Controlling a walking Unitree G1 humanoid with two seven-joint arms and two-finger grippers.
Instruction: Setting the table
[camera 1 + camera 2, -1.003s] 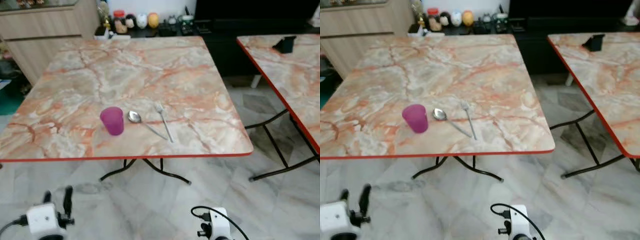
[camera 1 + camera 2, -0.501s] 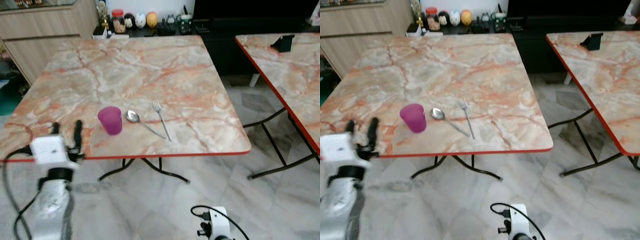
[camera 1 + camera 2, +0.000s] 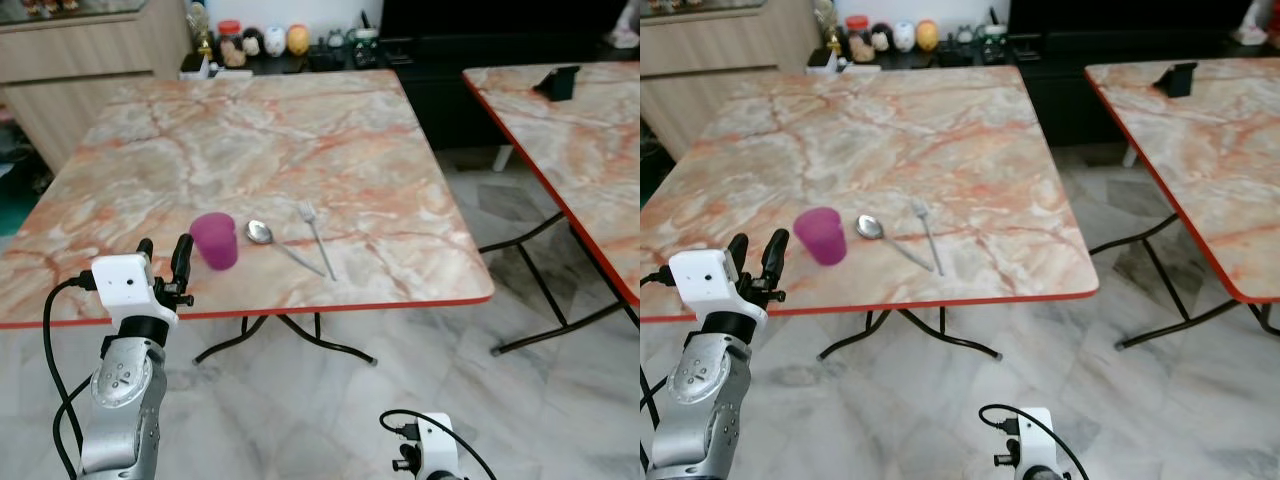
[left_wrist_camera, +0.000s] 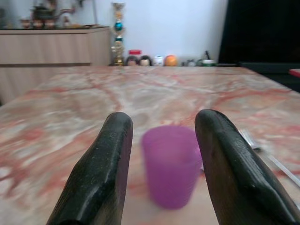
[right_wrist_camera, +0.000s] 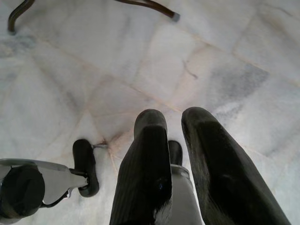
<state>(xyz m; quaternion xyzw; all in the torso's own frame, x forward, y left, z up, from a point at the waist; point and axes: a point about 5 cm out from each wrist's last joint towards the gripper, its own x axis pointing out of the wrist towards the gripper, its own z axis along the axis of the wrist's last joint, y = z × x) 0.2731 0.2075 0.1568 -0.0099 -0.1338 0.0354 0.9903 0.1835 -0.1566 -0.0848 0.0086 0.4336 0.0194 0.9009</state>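
A purple plastic cup point(image 3: 215, 240) stands upright near the front edge of the marble-patterned table point(image 3: 300, 130). Just right of it lie a metal spoon point(image 3: 284, 246) and a fork point(image 3: 317, 238). My left gripper point(image 3: 163, 262) is raised above table height just left of the cup, open, with nothing between its fingers. In the left wrist view the cup point(image 4: 171, 164) sits a short way ahead, framed by the two black fingers point(image 4: 101, 173). My right gripper point(image 5: 176, 154) hangs low over the tiled floor, its fingers close together and empty.
A second marble table point(image 3: 570, 150) stands to the right with a black object point(image 3: 558, 80) on it. A dark shelf of jars and ornaments point(image 3: 270, 42) lines the far wall. A wooden cabinet point(image 3: 90, 70) stands at the back left. Black table legs point(image 3: 290, 335) cross underneath.
My left arm has risen from about table height to above the table's front edge and moved right, closer to the purple cup. The camera has shifted slightly.
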